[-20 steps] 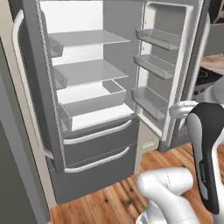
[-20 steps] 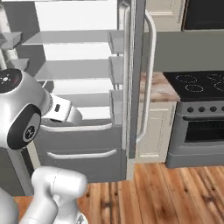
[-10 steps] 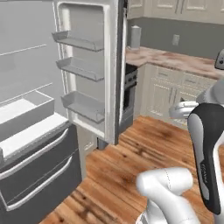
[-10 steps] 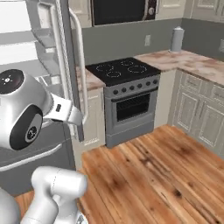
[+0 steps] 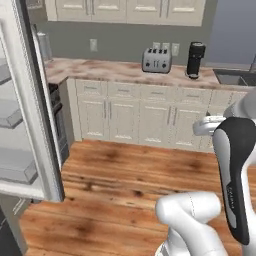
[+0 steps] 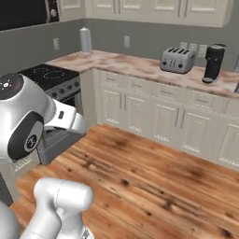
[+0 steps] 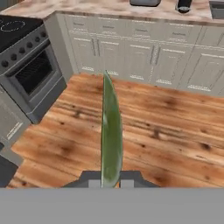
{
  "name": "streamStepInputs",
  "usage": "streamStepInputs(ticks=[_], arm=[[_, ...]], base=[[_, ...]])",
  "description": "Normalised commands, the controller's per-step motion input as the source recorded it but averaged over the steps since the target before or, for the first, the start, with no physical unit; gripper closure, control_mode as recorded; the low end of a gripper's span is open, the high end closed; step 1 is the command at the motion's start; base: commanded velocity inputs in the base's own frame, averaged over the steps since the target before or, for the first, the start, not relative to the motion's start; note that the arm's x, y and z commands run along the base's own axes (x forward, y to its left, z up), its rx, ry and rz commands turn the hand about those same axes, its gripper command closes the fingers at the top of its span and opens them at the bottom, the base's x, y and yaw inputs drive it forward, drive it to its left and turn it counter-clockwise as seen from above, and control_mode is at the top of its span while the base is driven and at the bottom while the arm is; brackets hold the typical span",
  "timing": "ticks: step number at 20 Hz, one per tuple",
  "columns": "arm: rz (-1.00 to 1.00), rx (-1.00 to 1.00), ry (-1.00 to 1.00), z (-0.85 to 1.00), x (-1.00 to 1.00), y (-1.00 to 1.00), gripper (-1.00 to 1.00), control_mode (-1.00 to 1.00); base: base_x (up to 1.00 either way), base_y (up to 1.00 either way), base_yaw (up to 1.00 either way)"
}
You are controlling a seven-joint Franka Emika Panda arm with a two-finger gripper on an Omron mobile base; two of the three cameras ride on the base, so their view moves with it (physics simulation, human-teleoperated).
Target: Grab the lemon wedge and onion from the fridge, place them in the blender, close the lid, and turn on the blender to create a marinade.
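— What does the hand carry?
— The gripper is closed on the lemon wedge, a thin yellow-green sliver standing up between its dark tips, seen edge-on above the wooden floor.
— And further out?
— The open fridge door stands at the left, with the stove beyond it. Further back, white cabinets carry a marbled counter. On it sit a toaster and, just beside that, a black coffee maker.
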Motion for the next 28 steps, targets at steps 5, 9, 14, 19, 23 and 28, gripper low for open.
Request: streamStepInputs(ticks=[5, 9, 14, 19, 23, 28], arm=[[0.00, 0.00, 0.00, 0.00, 0.00, 0.00, 1.00, 1.00], [0.00, 0.00, 0.00, 0.00, 0.00, 0.00, 1.00, 1.00], [0.00, 0.00, 0.00, 0.00, 0.00, 0.00, 1.00, 1.00], [0.00, 0.00, 0.00, 0.00, 0.00, 0.00, 1.00, 1.00], [0.00, 0.00, 0.00, 0.00, 0.00, 0.00, 1.00, 1.00], [0.00, 0.00, 0.00, 0.00, 0.00, 0.00, 1.00, 1.00]], base=[[0.59, -0.44, -0.61], [0.95, -0.28, -0.50], [1.00, -0.13, -0.38], [1.00, -0.06, -0.27], [1.00, -0.63, -0.33], [0.94, -0.94, -0.37]])
